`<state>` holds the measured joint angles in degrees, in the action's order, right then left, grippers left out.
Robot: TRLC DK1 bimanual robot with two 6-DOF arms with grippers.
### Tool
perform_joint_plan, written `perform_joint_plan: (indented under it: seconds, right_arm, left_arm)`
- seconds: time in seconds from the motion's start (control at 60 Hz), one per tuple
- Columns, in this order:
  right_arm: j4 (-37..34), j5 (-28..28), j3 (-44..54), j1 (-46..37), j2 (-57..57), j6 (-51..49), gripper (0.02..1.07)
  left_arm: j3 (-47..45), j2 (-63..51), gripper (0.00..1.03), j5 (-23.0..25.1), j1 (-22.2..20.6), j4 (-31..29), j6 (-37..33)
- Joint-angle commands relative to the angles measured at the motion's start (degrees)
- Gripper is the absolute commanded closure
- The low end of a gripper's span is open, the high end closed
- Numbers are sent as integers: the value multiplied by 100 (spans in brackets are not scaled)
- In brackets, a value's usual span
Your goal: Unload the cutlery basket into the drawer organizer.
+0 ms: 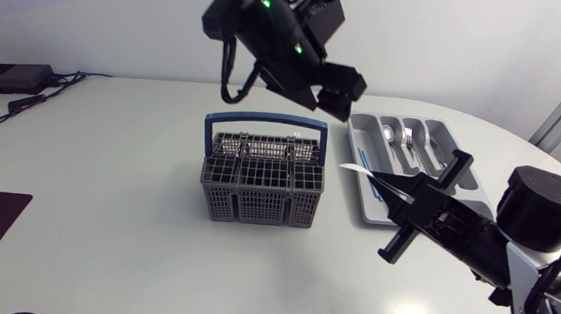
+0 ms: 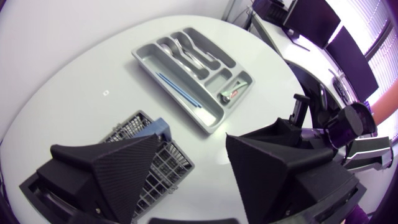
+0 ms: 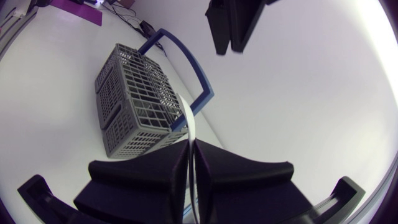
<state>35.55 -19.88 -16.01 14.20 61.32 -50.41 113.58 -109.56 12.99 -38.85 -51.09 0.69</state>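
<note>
basket (image 1: 261,188) grey, blue-handled; right pincer (image 3: 190,148) clamped on thin white utensil (image 3: 188,118); left pincer (image 2: 194,143) apart.

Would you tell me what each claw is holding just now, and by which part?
The right claw grips a thin pale piece of cutlery by one end, the rest jutting ahead; the left claw holds nothing.
</note>
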Motion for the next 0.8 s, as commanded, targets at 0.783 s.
perform_joint_plan:
  seconds: [0.783]
  right_arm:
    - [-6649,-3426,-4024,-3907,2780,-3853,97]
  left_arm:
    - [-3536,2553,5,-1800,246,2130,-2020]
